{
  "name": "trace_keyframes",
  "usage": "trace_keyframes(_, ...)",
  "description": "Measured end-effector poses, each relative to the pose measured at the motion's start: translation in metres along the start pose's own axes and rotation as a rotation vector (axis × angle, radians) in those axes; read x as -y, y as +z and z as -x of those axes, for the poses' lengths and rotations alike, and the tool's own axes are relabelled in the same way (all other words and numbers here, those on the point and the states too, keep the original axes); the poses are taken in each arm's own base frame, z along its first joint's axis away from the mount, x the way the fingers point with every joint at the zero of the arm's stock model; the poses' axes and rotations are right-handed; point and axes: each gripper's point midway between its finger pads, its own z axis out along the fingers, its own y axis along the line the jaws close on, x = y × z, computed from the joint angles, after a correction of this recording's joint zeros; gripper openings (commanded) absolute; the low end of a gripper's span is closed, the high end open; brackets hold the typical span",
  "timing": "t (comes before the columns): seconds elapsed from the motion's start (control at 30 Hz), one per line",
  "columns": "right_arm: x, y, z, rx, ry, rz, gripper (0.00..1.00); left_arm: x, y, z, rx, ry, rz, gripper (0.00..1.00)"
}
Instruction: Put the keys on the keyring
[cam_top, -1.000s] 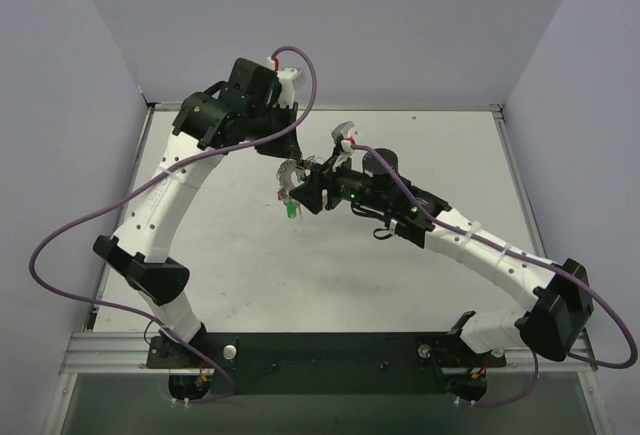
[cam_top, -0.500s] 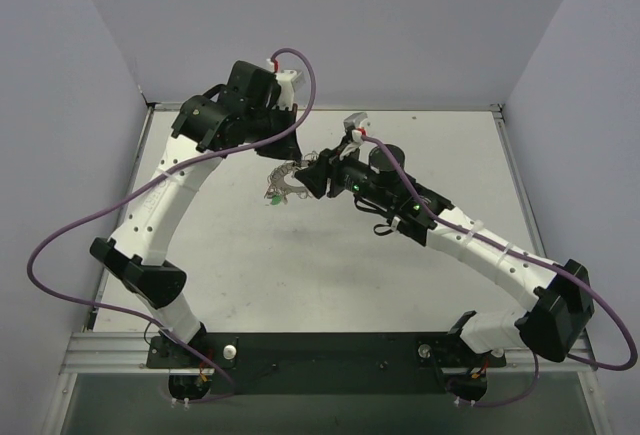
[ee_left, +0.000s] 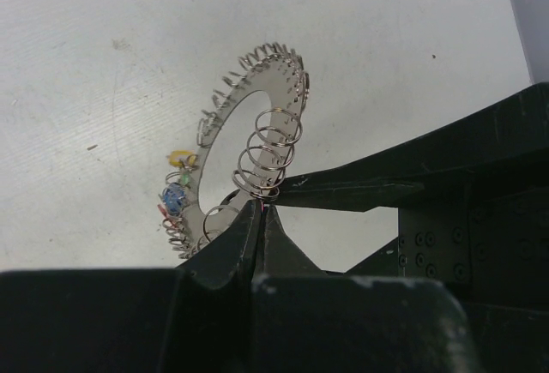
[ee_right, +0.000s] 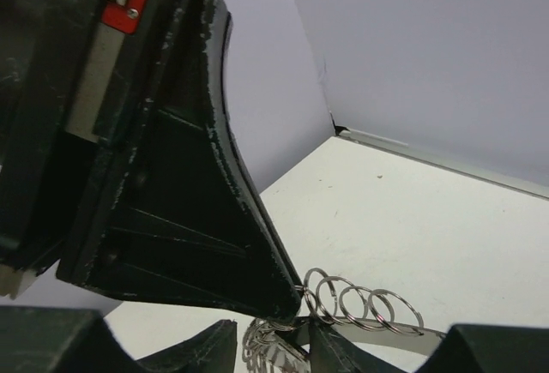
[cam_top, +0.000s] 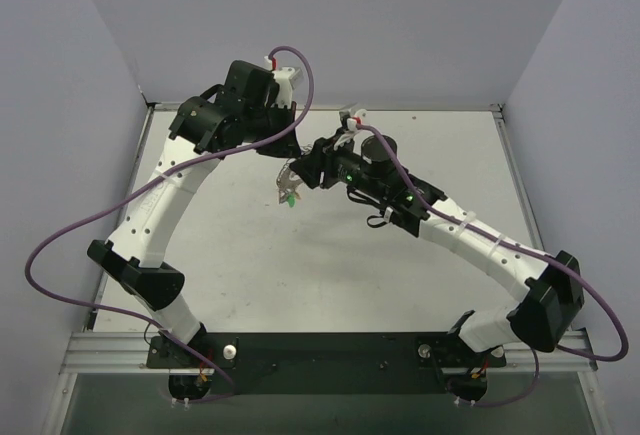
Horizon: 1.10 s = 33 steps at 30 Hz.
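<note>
Keys [ee_left: 174,197] with coloured heads already hang at the lower rim of the keyring [ee_left: 276,81], so threading looks largely done; whether any remain I cannot tell. The left gripper [ee_left: 262,212] holds the ring upright, jaws pressed together on its upper edge. The right gripper's [ee_left: 292,191] tip touches the wire loops [ee_left: 262,154] just beyond; its jaw gap is hidden.

Soft, even light falls from above; the white tabletop [cam_top: 250,255] is bright and the shadows on it are faint. In the left wrist view the flat silvery toothed metal ring [ee_left: 273,81] is crisp with mild glare, the black foreground dark and blurred
</note>
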Motion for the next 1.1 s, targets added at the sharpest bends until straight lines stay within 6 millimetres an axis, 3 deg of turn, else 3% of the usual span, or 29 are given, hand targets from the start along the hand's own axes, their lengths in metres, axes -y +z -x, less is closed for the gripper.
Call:
trace_keyframes(0.23, 0.012, 0.006, -0.007, -0.013, 0.05, -0.071, 0.28, 0.002, 0.001, 0.001, 0.005, 0.004, -0.004, 0.0)
trace_keyframes(0.7, 0.01, 0.007, -0.007, -0.009, 0.063, -0.071, 0.05, 0.001, -0.001, 0.006, 0.036, 0.014, 0.01, 0.0)
trace_keyframes(1.1, 0.013, 0.003, -0.007, -0.015, 0.012, -0.083, 0.02, 0.002, -0.004, 0.007, 0.044, 0.034, 0.01, 0.0)
